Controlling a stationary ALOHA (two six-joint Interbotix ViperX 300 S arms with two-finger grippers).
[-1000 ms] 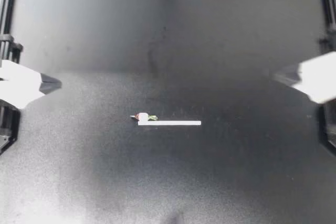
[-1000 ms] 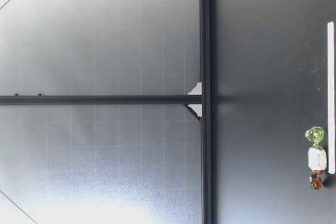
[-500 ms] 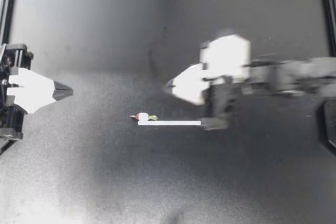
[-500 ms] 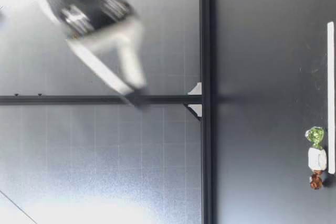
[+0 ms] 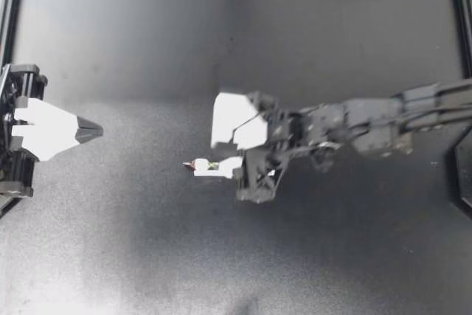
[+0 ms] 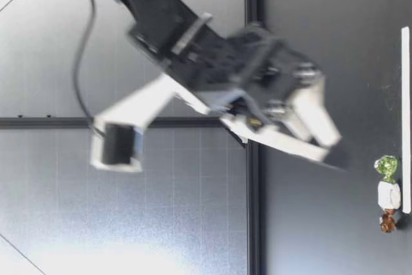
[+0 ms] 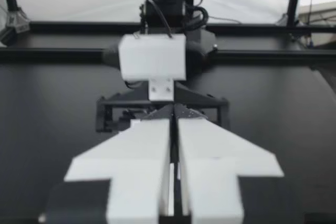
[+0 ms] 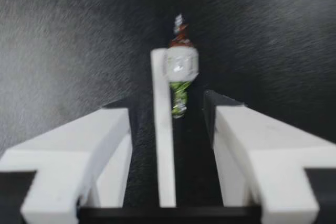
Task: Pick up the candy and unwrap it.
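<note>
White candy [image 5: 200, 164]: flat on the black table [image 5: 133, 256], wrapper intact, green twist toward the right gripper [image 5: 221, 156], red-brown twist away from it; just beside one end of the white strip [image 8: 163, 140].
Progress: nothing grasped yet; by judgement, only the approach under way. Pick-up not made, and all of the unwrapping left to do.
Right gripper: wide open and empty, hanging above the table just short of the candy in the low view. In the right wrist view, strip running between the fingers [image 8: 79, 156], green twist just at the mouth of the gap, no contact visible.
Left gripper [image 5: 92, 130]: by the table's left edge, well apart from the candy, fingers pressed together on nothing.
Next, as a guess: lowering and closing across the candy, with care not to clamp the strip along with it.
</note>
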